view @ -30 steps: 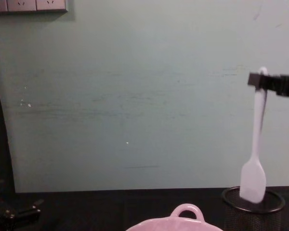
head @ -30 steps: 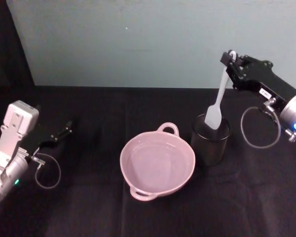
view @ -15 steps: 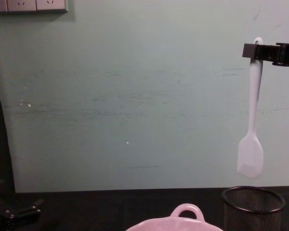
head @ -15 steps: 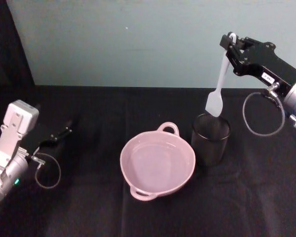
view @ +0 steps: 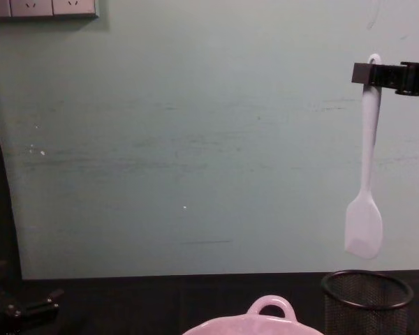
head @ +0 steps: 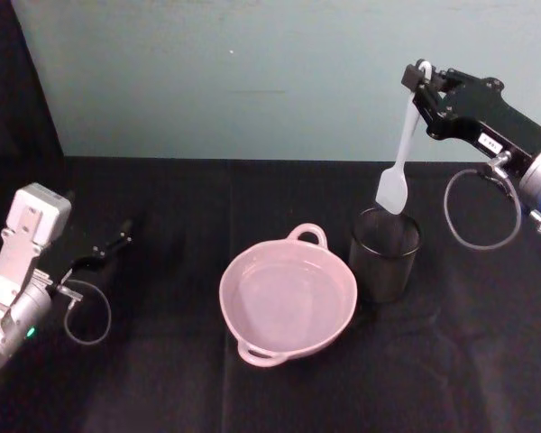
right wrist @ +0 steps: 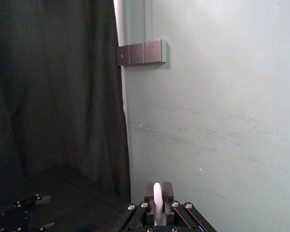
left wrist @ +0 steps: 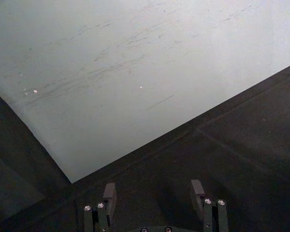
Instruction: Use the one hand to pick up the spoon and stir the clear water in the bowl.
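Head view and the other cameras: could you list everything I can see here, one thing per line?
spoon: one, white, hanging head-down just above the wire-mesh cup
bowl: one, pale pink, middle of the table, two loop handles
water: clear, inside the bowl
wire-mesh cup: one, black, just right of the bowl
tablecloth: one, black, over the table
wall: pale green, behind the table
sockets: three, pale, high on the wall at the left
curtain: one, black, left of the wall
right claw: one, black, raised, shut on the spoon's handle end
left claw: one, black, open, low at the table's left side
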Robot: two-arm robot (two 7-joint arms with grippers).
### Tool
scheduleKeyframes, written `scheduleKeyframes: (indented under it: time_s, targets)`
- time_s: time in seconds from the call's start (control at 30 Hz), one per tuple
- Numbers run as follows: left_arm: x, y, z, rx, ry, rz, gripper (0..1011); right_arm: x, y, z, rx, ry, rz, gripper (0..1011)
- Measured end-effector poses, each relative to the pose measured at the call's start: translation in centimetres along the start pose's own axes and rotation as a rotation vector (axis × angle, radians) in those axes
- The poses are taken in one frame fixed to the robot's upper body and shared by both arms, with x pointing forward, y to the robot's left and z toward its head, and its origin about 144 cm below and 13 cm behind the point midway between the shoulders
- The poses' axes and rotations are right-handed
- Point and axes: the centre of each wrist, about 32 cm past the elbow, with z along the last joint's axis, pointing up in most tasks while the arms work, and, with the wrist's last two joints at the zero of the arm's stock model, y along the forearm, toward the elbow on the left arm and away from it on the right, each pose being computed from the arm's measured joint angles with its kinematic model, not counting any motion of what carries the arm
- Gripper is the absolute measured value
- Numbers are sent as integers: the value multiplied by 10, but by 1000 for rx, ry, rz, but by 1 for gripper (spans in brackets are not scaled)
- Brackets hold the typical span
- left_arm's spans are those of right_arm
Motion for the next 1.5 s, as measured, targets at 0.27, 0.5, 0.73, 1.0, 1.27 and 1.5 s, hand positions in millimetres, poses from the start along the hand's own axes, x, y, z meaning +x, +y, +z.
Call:
scheduleKeyframes:
  time_s: [0.27, 0.5, 0.73, 1.0, 1.27, 1.5]
  targets:
    - [0, 0, 0, 0, 0, 0, 1005, 0, 0, 0, 0, 2, 1, 116]
    - [0, 0, 0, 0, 0, 0, 1005, -11, 10, -4, 1, 14, 30, 116]
    - [0, 0, 0, 0, 0, 0, 1005, -32, 34, -11, -7, 22, 110, 116]
    - [0, 0, 0, 0, 0, 0, 1005, -54, 54, -26, -29, 41, 197, 116]
    - [0, 0, 0, 0, 0, 0, 1005, -67, 58, -44, -54, 58, 235, 116]
    - [0, 0, 0, 0, 0, 0, 1005, -76, 57, -62, -72, 84, 253, 116]
